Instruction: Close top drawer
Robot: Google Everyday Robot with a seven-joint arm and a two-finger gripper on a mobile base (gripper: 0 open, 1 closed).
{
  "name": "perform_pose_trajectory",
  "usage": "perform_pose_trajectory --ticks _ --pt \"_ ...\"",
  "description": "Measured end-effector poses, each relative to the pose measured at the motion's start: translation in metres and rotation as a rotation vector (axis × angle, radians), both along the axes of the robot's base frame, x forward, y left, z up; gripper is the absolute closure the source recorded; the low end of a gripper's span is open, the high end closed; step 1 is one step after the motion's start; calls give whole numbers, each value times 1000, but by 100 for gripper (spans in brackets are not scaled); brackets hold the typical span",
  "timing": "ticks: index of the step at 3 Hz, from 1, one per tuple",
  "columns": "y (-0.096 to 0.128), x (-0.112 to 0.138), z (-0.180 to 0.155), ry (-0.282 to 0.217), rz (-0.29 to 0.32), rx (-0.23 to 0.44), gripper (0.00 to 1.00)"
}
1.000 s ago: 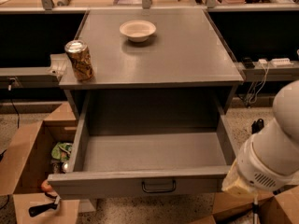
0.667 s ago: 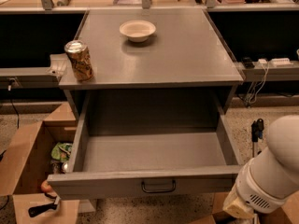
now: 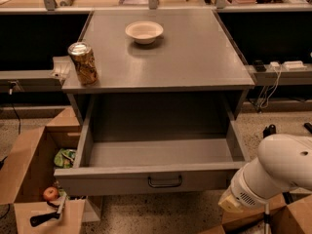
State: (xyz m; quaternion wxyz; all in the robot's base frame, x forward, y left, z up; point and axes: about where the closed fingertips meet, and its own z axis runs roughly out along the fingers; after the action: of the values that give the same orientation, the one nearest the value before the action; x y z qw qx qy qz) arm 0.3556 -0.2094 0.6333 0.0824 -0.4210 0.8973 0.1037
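The top drawer (image 3: 161,155) of the grey cabinet stands pulled far out toward me. Its plain grey inside is bare. Its flat front panel (image 3: 97,182) carries a small dark loop handle (image 3: 165,181) at centre. My white arm (image 3: 273,174) shows at the lower right, just right of the drawer's front corner. The gripper itself is in view, beside that corner.
On the cabinet top (image 3: 195,57) stand a gold can (image 3: 84,63) at the front left and a cream bowl (image 3: 144,31) at the back. An open cardboard box (image 3: 29,179) with an apple and other items sits on the floor at left. More boxes (image 3: 273,218) are at lower right.
My arm has moved down and to the left, against the drawer's right front corner. The drawer has moved partway in.
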Motion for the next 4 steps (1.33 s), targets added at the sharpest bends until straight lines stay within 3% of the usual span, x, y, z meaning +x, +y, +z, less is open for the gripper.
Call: perform_pose_trajectory --ticks 1,2,3,4 --pt "0 0 0 0 0 0 100" --pt "5 35 5 -96 27 -1 100" --pt "6 45 6 -127 35 3 100" --pt "9 78 5 -197 79 32 100"
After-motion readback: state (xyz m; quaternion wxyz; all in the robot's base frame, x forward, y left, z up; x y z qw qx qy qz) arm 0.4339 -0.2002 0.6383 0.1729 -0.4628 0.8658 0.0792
